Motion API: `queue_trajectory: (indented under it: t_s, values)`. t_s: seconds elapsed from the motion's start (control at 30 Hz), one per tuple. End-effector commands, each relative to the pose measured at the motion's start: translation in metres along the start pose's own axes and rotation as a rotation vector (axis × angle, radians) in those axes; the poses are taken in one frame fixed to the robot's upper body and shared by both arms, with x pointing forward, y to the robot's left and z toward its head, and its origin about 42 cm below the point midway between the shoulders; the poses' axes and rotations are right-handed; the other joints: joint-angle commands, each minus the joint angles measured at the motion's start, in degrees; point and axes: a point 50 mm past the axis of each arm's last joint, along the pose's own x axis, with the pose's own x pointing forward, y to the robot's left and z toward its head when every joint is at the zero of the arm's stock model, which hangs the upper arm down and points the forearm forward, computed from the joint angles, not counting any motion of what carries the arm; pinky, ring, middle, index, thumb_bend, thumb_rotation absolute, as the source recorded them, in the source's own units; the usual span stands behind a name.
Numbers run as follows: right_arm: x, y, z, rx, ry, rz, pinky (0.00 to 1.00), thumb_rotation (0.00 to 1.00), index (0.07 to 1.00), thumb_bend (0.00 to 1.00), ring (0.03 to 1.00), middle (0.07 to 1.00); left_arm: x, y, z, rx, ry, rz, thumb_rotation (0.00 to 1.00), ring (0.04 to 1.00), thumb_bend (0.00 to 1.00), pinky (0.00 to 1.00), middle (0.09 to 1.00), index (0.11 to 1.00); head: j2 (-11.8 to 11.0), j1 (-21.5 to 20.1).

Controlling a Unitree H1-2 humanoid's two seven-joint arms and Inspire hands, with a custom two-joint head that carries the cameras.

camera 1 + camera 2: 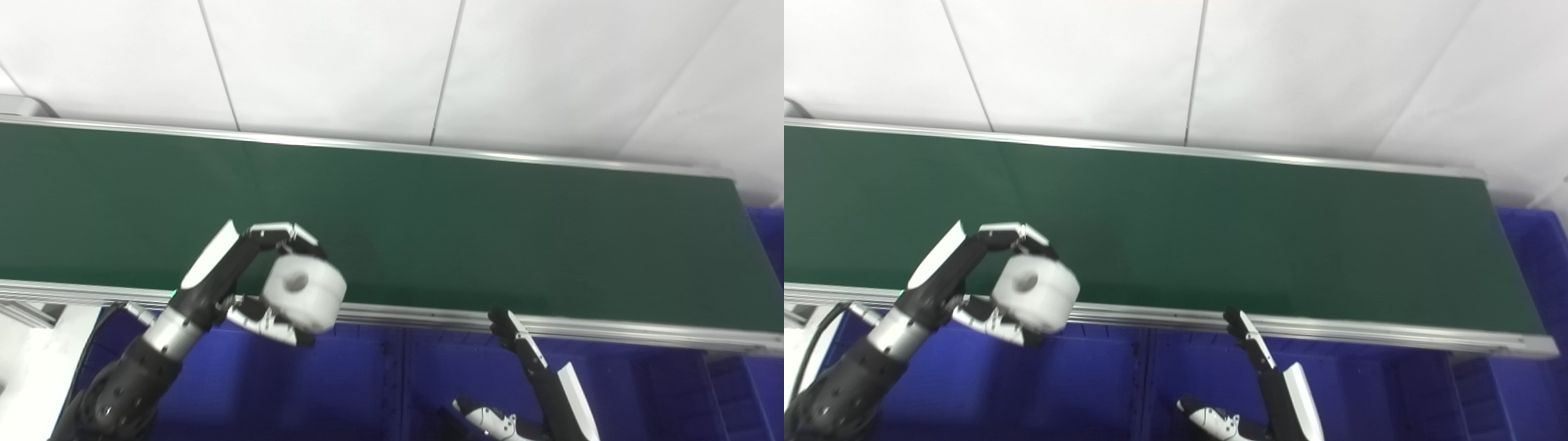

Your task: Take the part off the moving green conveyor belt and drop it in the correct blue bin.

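Right hand (527,392), cut off below, fingers spread; left hand (245,288) clasps the blurred white part (304,293).

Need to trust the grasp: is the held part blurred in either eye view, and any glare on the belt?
Left eye view: white part in the left hand is motion-smeared; green belt even, no glare. Right eye view: same blur, right hand sharp.
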Motion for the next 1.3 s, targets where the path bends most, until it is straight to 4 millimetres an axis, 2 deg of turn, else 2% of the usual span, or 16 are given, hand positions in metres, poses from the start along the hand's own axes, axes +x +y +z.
queue_trajectory:
  t_s: [0.0, 0.27, 0.67, 0.8, 0.87, 0.9, 0.93, 1.0, 1.07, 1.1, 1.17, 1.27]
  values:
    - [0.000, -0.004, 0.012, 0.003, -0.034, -0.013, 0.87, 0.48, 0.938, 0.73, 0.892, 0.911, -0.004, 0.000, 0.010, -0.012, -0.038, 0.006, 0.00, 0.458, 0.51, 0.39, 0.466, 0.525, 0.00, -0.06]
    - [0.001, -0.004, 0.016, -0.018, -0.028, -0.011, 0.84, 0.52, 0.937, 0.75, 0.884, 0.910, -0.022, -0.025, 0.007, 0.010, 0.027, -0.109, 0.00, 0.463, 0.52, 0.39, 0.469, 0.519, 0.82, -1.41]
    - [-0.005, -0.001, 0.020, -0.033, -0.028, -0.013, 0.84, 0.53, 0.935, 0.74, 0.883, 0.907, -0.024, -0.039, -0.003, 0.181, 0.183, -0.313, 0.00, 0.488, 0.52, 0.41, 0.472, 0.514, 0.90, -0.42]
    - [-0.006, -0.001, 0.020, -0.024, -0.024, -0.011, 0.85, 0.53, 0.933, 0.74, 0.885, 0.906, -0.023, -0.043, -0.003, 0.245, 0.272, -0.358, 0.00, 0.524, 0.51, 0.45, 0.478, 0.521, 0.93, -0.10]
    - [-0.007, -0.001, 0.021, -0.023, -0.023, -0.010, 0.85, 0.52, 0.935, 0.74, 0.885, 0.906, -0.022, -0.044, -0.002, 0.298, 0.334, -0.396, 0.04, 0.590, 0.51, 0.49, 0.641, 0.504, 0.84, -0.16]
    - [-0.007, -0.001, 0.021, -0.024, -0.021, -0.011, 0.85, 0.52, 0.936, 0.74, 0.885, 0.907, -0.021, -0.045, -0.002, 0.323, 0.372, -0.429, 0.06, 0.635, 0.57, 0.52, 0.710, 0.665, 0.67, -0.16]
    - [-0.007, -0.001, 0.021, -0.026, -0.019, -0.009, 0.85, 0.52, 0.935, 0.74, 0.883, 0.907, -0.021, -0.045, -0.001, 0.338, 0.402, -0.454, 0.12, 0.679, 0.58, 0.55, 0.760, 0.746, 0.58, -0.15]
    - [-0.007, -0.001, 0.021, -0.032, -0.014, -0.005, 0.84, 0.52, 0.933, 0.74, 0.884, 0.907, -0.020, -0.046, -0.001, 0.350, 0.429, -0.473, 0.17, 0.720, 0.62, 0.57, 0.832, 0.842, 0.52, -0.17]
    - [-0.007, -0.001, 0.021, -0.046, -0.011, -0.004, 0.84, 0.52, 0.932, 0.74, 0.881, 0.906, -0.019, -0.046, -0.002, 0.355, 0.424, -0.471, 0.23, 0.778, 0.64, 0.64, 0.864, 0.882, 0.33, -0.23]
    - [-0.008, -0.001, 0.021, -0.055, -0.009, -0.005, 0.83, 0.52, 0.932, 0.75, 0.877, 0.904, -0.019, -0.045, -0.002, 0.354, 0.418, -0.471, 0.26, 0.829, 0.64, 0.71, 0.889, 0.901, 0.23, -0.31]
    - [-0.008, -0.001, 0.023, -0.063, -0.004, -0.005, 0.83, 0.51, 0.931, 0.75, 0.877, 0.904, -0.019, -0.044, -0.002, 0.346, 0.405, -0.467, 0.34, 0.890, 0.66, 0.80, 0.938, 0.938, 0.13, -0.42]
    - [-0.008, -0.001, 0.024, -0.088, -0.002, -0.004, 0.81, 0.50, 0.925, 0.75, 0.872, 0.903, -0.020, -0.042, 0.000, 0.289, 0.373, -0.425, 0.37, 0.928, 0.71, 0.83, 0.980, 0.966, -0.16, -0.54]
